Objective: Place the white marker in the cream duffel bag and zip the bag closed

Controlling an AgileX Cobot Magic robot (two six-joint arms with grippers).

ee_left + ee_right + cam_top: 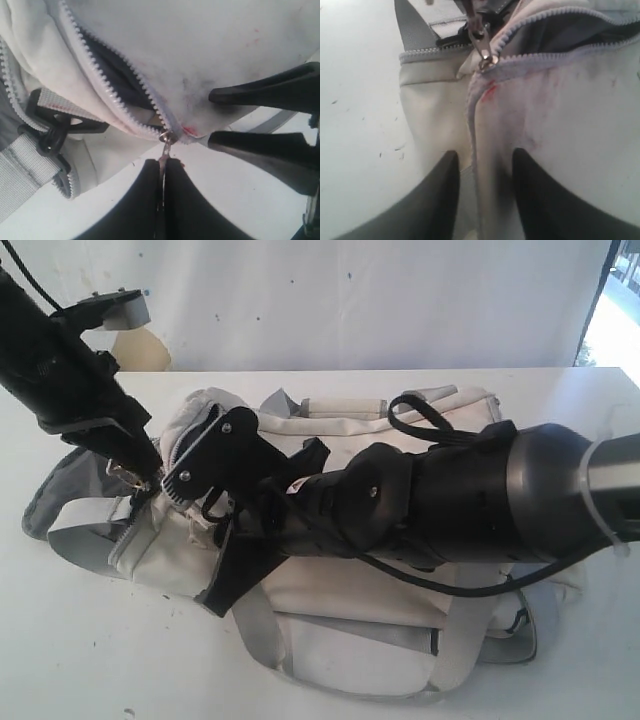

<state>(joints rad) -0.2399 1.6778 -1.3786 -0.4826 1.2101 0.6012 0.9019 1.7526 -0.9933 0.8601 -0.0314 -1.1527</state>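
**Cream duffel, zip pull gripped at its 9 o'clock end**

Item 1, table (80,660): white and scuffed. Everything listed below is borne on it.

Item 2, left gripper (143,478): carried on an arm seen reaching in from 10 o'clock in the exterior view, and set at the bag's 9 o'clock end. Its fingers (140,200) are pressed together on the metal zipper pull (164,150), which is drawn out straight from the slider (167,135).

Item 3, cream duffel bag (340,605): laid at the centre of the table, with its long axis from 9 to 3 o'clock. The slider is seated at the 9 o'clock end. From it the zipper (134,76) is parted and dark lining (112,70) is exposed. A reddish smudge (490,92) is noted just beside the slider. A grey strap (85,525) is spread at 9 o'clock, joined by a black buckle (50,135). A padded handle (345,405) is seen at 12 o'clock.

Item 4, white marker: not to be made out in any view.

Item 5, right gripper (484,155): carried on an arm reaching from 3 o'clock across the bag, with a black cable (430,415) looped on it. Its fingers (435,200) are held apart with the bag's end seam between them. Whether the fabric is touched cannot be told.
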